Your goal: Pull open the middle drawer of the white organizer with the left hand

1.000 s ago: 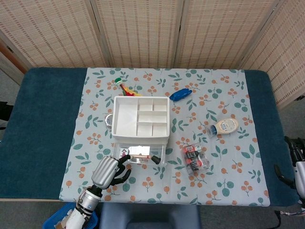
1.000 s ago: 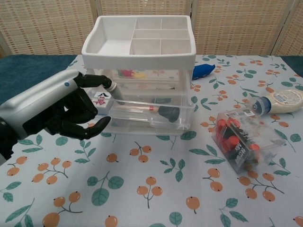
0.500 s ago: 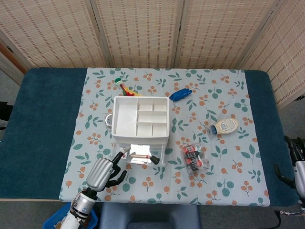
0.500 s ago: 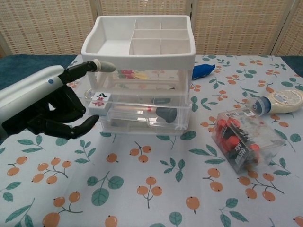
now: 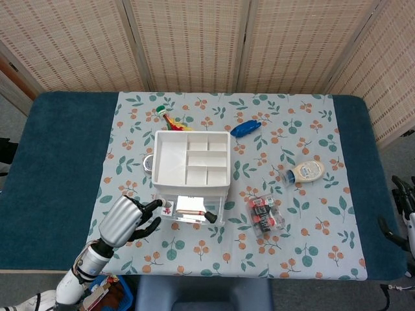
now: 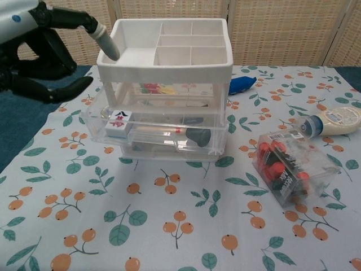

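With nothing held in its loosely curled left hand (image 5: 127,219), the middle drawer (image 6: 163,131) of the white organizer (image 5: 191,167) is judged already pulled out, so only withdrawal is called for.

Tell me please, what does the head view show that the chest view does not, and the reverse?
Only the head view shows the right hand at the table's edge and the left arm below its hand. Only the chest view shows the drawer fronts: the middle drawer stands pulled out, with a tile and a brush-like tool inside. Both share the organizer, the left hand holding nothing, the blue object, the bottle and the clear box of red items.
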You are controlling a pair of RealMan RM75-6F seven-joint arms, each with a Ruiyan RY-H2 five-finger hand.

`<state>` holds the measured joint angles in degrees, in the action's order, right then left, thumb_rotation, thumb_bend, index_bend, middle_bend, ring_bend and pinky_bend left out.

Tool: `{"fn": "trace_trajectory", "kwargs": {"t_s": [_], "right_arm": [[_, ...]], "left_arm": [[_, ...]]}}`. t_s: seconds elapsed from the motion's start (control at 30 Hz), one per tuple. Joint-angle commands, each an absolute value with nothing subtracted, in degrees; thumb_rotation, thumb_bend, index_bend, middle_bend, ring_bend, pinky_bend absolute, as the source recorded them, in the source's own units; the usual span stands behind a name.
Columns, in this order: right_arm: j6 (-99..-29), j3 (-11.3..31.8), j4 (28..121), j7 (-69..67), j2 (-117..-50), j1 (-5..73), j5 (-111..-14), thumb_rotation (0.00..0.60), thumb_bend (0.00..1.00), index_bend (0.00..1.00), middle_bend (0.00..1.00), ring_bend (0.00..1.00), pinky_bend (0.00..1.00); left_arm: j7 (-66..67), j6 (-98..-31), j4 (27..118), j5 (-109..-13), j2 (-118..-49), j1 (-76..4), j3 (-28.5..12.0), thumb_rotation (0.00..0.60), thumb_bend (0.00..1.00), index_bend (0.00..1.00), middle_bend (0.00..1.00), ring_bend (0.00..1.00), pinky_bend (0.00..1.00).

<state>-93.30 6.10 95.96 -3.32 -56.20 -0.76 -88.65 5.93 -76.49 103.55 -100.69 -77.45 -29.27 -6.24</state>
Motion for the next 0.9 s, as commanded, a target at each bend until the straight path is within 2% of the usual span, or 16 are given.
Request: {"fn": "trace_trajectory", "kwargs": {"t_s": [0.03,0.3,0.47,0.63,0.9], "right_arm": [[-93.33,6.46,97.12,-2.86,-55.25,-0.33,-89.06,0.600,0.37,0.00,0.15,0.07,0.14],[-93.05,6.84,99.08,-2.19,-53.59,0.20,-88.99,0.600,0.37,0.00,0.15,0.07,0.14],[-92.53,6.71,99.47,-1.82,-53.47,0.43,-88.75,0.600,0.37,0.00,0.15,0.07,0.14],[-92.35,6.52,99.45,-1.78,-53.56,0.49,-88.68,0.600,0.37,0.00,0.15,0.07,0.14],[-92.41,6.26,99.42,-1.70,-53.55,0.46,-88.76,0.600,0.37,0.00,0.15,0.07,0.15]], "left_arm": [[2.49,-76.28,99.65,-104.10,-75.44,-32.86,-9.17,0.600,0.38,0.41,1.00,1.00,1.00],[-1.32,-76.60,88.64,-112.03,-74.68,-40.12,-10.97,0.600,0.37,0.46,1.00,1.00,1.00],[-0.07,-75.55,83.40,-116.60,-74.80,-43.93,-9.64,0.600,0.28,0.46,1.00,1.00,1.00],[2.54,-74.74,80.60,-119.90,-74.91,-46.66,-8.26,0.600,0.19,0.46,1.00,1.00,1.00],[7.67,-73.83,78.29,-122.08,-76.37,-50.30,-7.77,0.600,0.15,0.45,1.00,1.00,1.00]]}}
